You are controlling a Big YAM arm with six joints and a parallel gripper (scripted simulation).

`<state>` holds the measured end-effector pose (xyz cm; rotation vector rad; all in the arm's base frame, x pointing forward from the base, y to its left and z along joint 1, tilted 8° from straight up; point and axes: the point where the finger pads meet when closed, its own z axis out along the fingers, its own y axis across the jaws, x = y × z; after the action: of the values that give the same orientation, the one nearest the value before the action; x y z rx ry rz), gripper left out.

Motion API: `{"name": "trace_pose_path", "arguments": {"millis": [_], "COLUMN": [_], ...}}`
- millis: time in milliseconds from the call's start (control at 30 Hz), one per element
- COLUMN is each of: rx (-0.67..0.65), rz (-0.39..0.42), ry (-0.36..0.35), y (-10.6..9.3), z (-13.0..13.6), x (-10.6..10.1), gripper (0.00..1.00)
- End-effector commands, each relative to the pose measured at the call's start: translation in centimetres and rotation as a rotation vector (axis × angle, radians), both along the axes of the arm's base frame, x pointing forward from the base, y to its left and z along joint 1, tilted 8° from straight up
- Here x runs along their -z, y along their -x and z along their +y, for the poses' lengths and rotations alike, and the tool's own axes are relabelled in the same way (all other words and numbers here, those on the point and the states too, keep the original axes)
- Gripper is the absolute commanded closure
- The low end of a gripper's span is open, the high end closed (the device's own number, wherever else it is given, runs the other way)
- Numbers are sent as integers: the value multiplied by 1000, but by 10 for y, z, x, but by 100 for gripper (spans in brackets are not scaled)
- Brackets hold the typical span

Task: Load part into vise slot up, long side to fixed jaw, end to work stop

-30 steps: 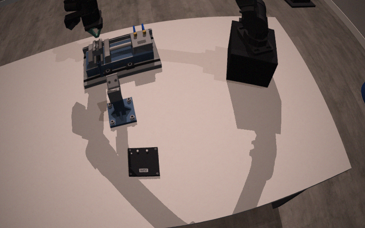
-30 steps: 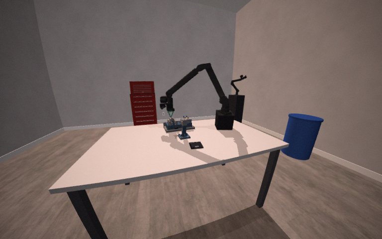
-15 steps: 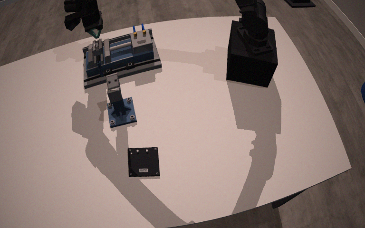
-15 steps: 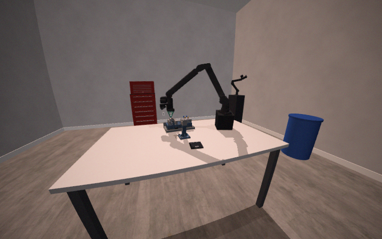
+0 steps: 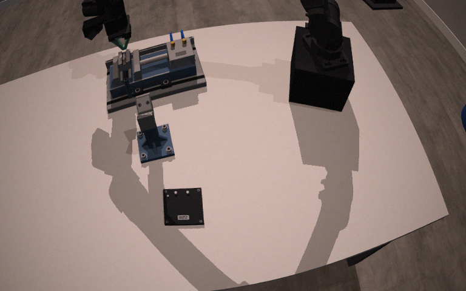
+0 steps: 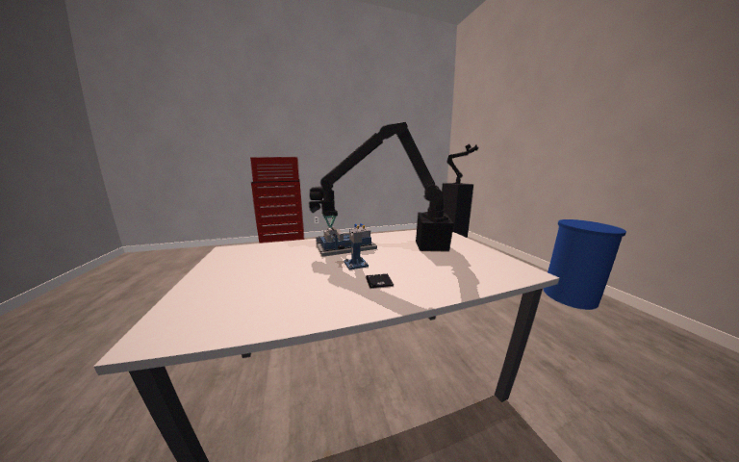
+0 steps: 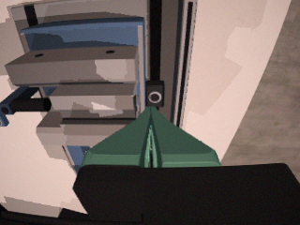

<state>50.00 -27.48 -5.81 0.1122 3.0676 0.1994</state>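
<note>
The green-fingered black gripper is held above the blue-and-grey metal vise, its 2 fingertips together with nothing clamped. The grey metal block is seated between the 2 separated vise jaws; fixed-jaw contact cannot be told.

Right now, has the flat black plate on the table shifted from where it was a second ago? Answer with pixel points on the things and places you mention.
No, the black plate [image 5: 183, 207] [image 6: 379, 281] lies at the same spot relative to the blue-footed stand [image 5: 147, 121] [image 6: 355, 253].
</note>
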Motion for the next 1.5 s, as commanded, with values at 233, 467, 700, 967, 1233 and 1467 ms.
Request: {"name": "trace_pose_path", "arguments": {"millis": [233,467,700,967,1233,1467], "rx": [-5,-5,-5,-5,-5,-5], "rz": [-36,-36,-36,-36,-36,-36], "ry": [20,20,20,20,20,20], "y": [-19,-19,-19,-19,-19,-19], "z": [-2,-2,-2,-2,-2,-2], "x": [-10,-9,-9,-9,-9,-9], "gripper": [100,100,100,100,100,100]}}
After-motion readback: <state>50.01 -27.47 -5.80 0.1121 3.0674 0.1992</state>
